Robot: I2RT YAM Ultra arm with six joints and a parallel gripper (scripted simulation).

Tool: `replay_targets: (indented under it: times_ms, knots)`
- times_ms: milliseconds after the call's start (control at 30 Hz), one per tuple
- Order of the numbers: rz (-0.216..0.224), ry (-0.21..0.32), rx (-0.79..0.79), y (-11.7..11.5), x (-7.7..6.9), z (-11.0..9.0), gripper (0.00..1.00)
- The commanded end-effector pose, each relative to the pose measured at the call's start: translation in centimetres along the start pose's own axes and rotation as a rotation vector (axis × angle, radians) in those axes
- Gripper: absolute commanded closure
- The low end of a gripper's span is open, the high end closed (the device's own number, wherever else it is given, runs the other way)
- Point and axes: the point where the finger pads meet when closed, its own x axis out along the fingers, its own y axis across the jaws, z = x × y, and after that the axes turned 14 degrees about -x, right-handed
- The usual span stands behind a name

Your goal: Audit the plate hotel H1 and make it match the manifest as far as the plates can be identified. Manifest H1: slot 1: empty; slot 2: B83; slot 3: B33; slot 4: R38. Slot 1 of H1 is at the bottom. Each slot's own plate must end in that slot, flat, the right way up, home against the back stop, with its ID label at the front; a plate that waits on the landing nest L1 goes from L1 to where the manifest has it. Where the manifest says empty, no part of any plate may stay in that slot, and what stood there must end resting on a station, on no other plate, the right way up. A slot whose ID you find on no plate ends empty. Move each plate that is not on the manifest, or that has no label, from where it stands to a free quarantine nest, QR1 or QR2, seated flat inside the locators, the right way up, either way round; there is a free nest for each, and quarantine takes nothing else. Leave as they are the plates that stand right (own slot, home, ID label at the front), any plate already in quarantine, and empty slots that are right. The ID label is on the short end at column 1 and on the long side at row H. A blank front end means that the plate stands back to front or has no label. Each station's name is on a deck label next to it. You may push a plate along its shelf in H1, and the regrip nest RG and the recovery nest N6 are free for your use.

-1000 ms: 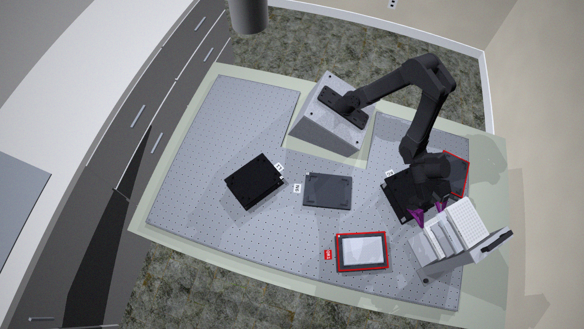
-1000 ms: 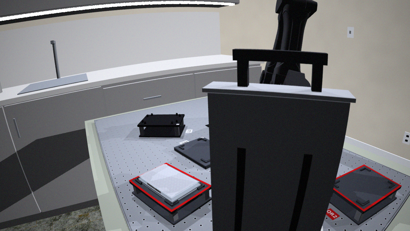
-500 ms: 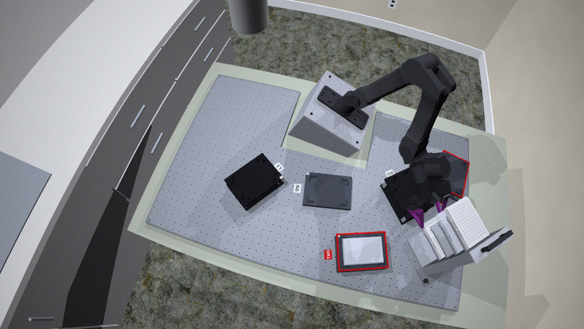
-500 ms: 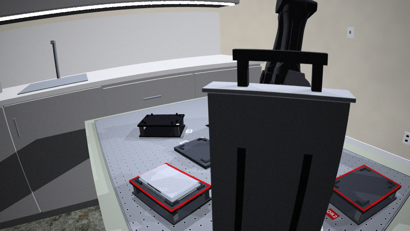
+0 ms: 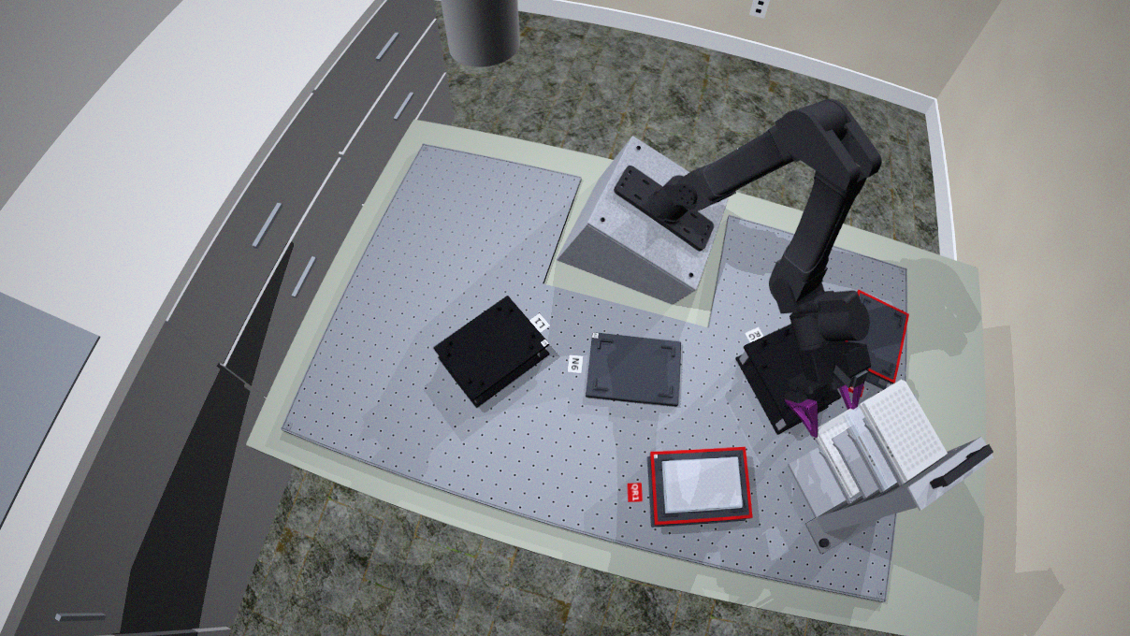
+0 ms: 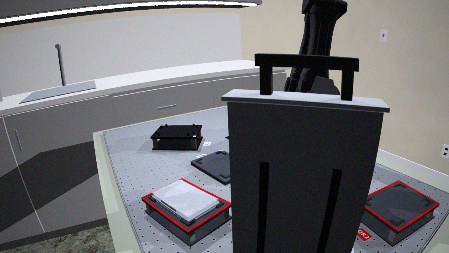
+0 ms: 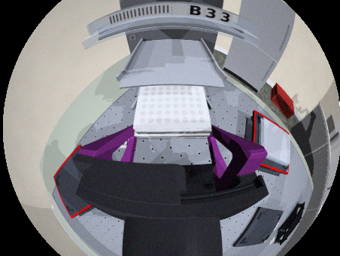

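Note:
Hotel H1 (image 5: 877,513) (image 6: 298,141) stands at the right of the deck; its back wall hides the slots in the exterior view. My gripper (image 5: 833,418) (image 7: 173,129) is at its front, shut on a white welled plate (image 7: 172,109) low in H1, its tips against both long sides. That plate lies flat under a bare shelf (image 7: 169,68); no label is readable on its front end. Above, a plate (image 7: 210,13) shows label B33. Another welled plate (image 5: 905,426) sits at the top of H1. A lidded-looking plate (image 5: 702,484) (image 6: 185,199) (image 7: 276,139) lies on QR1.
QR2 (image 5: 884,331) (image 6: 402,204) (image 7: 71,188) holds no visible plate and is partly under the arm in the top view. N6 (image 5: 632,369) (image 6: 213,165) (image 7: 257,227) and L1 (image 5: 490,351) (image 6: 177,131) show no plate. RG (image 5: 762,363) is partly hidden beneath the arm.

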Motion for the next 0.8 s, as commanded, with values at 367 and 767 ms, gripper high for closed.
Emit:
replay_targets:
  times_ms: [367, 767]
  knots:
    - [-0.007, -0.039, 0.003, 0.1, -2.0, 0.5, 0.14]
    - [-0.007, -0.038, 0.005, 0.2, -3.2, -0.2, 0.14]
